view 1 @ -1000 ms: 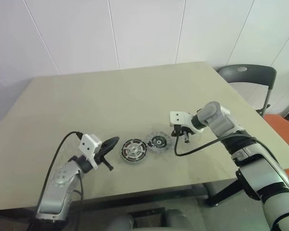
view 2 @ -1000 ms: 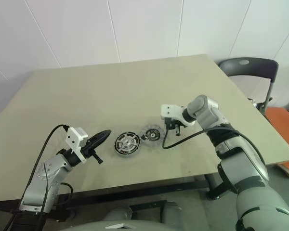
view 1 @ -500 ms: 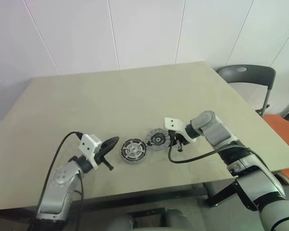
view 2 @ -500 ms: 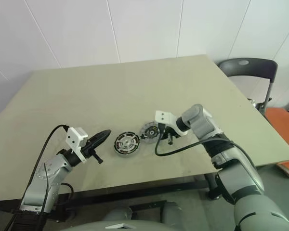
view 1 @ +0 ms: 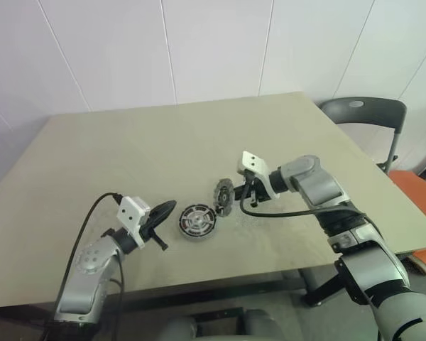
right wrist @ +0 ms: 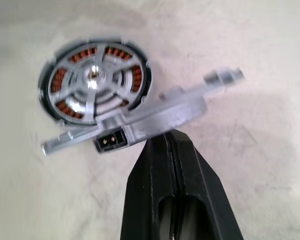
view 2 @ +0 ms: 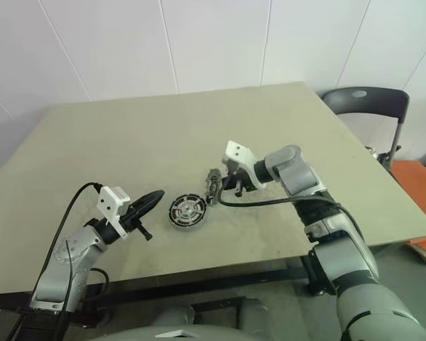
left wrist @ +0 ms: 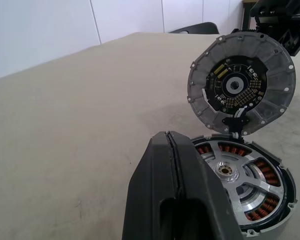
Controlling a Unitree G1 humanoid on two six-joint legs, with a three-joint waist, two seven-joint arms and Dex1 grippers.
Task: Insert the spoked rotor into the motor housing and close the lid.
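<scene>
The motor housing (view 1: pixel 197 221) lies on the table with the spoked rotor (left wrist: pixel 225 170) seated inside it, silver spokes over copper windings. The lid (view 1: pixel 223 194) stands tilted up on edge right beside the housing, its dark inner face (left wrist: pixel 235 85) turned toward the housing. My right gripper (view 1: pixel 241 192) is shut, and its joined fingertips (right wrist: pixel 170 137) press under the lid's rim and prop it up. My left gripper (view 1: pixel 169 207) is shut with nothing in it. It hovers level just left of the housing and points at it.
The tan table (view 1: pixel 163 149) has open surface all round the parts. A grey chair (view 1: pixel 362 110) stands past its right edge, with an orange seat (view 1: pixel 415 192) nearer. Black cables hang from both wrists.
My right gripper swung left toward the housing and rolled. The lid went from lying flat on the table to standing tilted on its edge. The left arm stayed still.
</scene>
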